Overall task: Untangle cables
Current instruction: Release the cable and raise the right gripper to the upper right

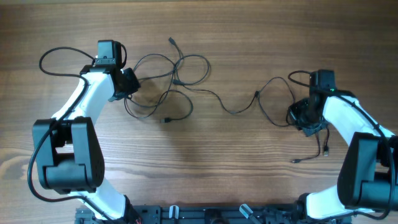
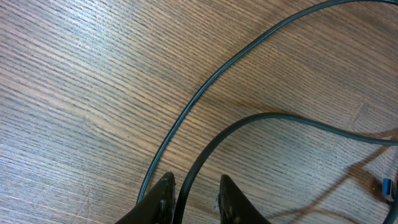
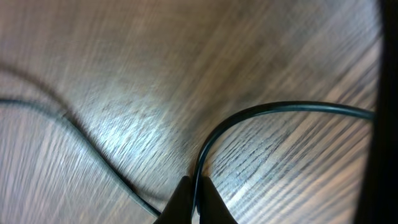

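Wooden table (image 1: pixel 205 168), right tool (image 3: pixel 194 186) pinching a cable (image 3: pixel 280 107) (left tool (image 2: pixel 196 180) slightly spread, straddling one).

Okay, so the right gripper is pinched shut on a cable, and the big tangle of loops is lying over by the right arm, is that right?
Not quite. The right gripper is pinched shut on a cable, but the tangle lies by the left arm, not the right one. The overhead view shows this.
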